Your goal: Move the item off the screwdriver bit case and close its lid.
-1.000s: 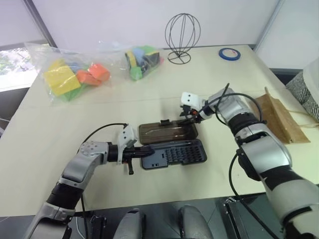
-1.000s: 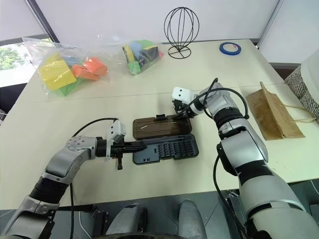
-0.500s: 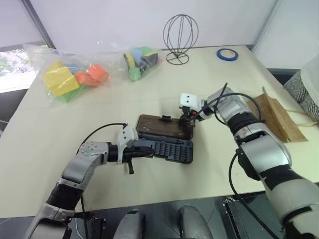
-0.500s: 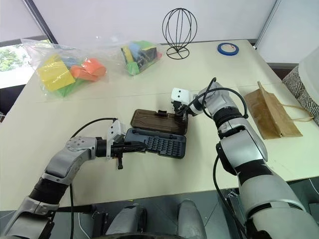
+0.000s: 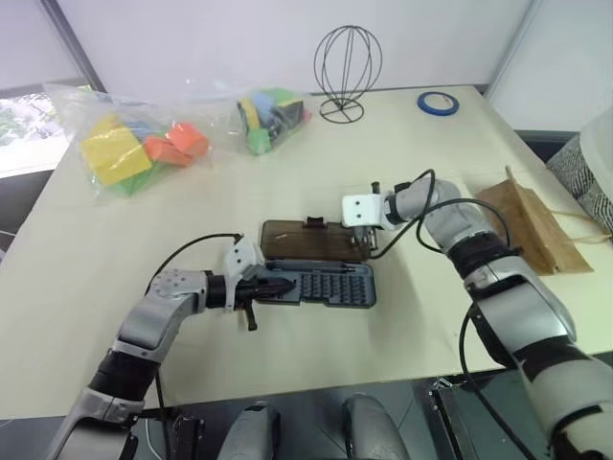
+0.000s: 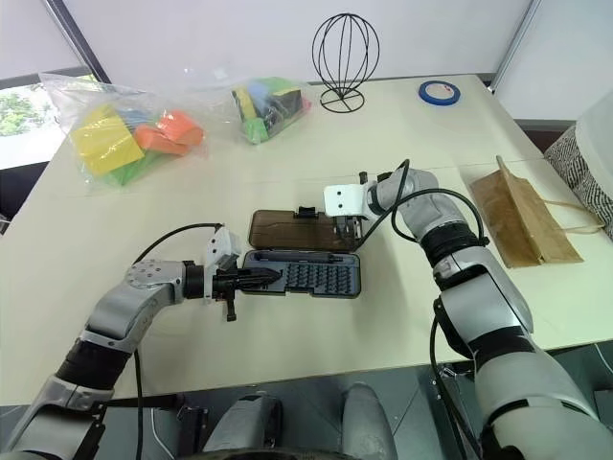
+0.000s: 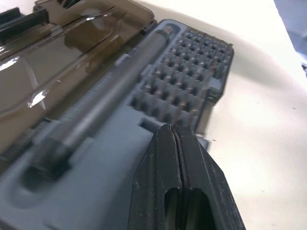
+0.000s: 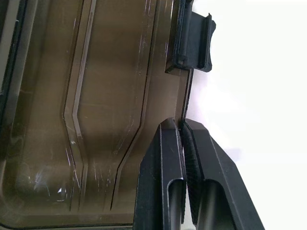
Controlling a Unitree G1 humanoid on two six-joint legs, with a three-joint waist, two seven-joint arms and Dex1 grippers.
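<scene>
My right gripper [image 6: 343,230] is pinched shut on the far right edge of the lid [image 6: 292,229], which lies open flat on the table [image 6: 239,374]. My left gripper [image 6: 268,276] is shut too, with nothing between its fingers — its tips press on the left end of the screwdriver bit case [image 6: 316,276]. The case runs long from left to right, and the lid is hinged along its far side, so I judge that closing means swinging the lid toward me, down over the rows of bits. My right arm is the one placed for that. The item [image 6: 517,218] lies well off to the right, clear of the case — that step looks done.
</scene>
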